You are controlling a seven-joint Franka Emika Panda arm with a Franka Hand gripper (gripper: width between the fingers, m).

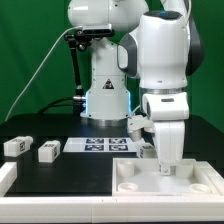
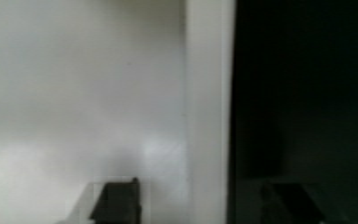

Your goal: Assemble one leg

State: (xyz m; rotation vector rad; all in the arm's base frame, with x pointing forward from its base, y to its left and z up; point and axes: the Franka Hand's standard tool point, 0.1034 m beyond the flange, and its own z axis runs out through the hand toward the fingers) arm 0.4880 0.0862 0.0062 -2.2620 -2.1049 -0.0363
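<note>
Live: arm down at exterior view's right, my pincer [image 1: 165, 167] low over far rim of big white tray piece [image 1: 150, 186]. Wrist view blurry: white surface one side, black beside it. 2 dark fingers [image 2: 117, 200] sit apart, white edge running between them. Clamped on that edge or only straddling it? Cannot tell. 1st leg [image 1: 15, 146] and 2nd leg [image 1: 47, 152] lie on black bench [image 1: 70, 182] at exterior view's left, near each other, well apart from pincer. Marker board [image 1: 108, 145] sits between legs and tray piece.
</note>
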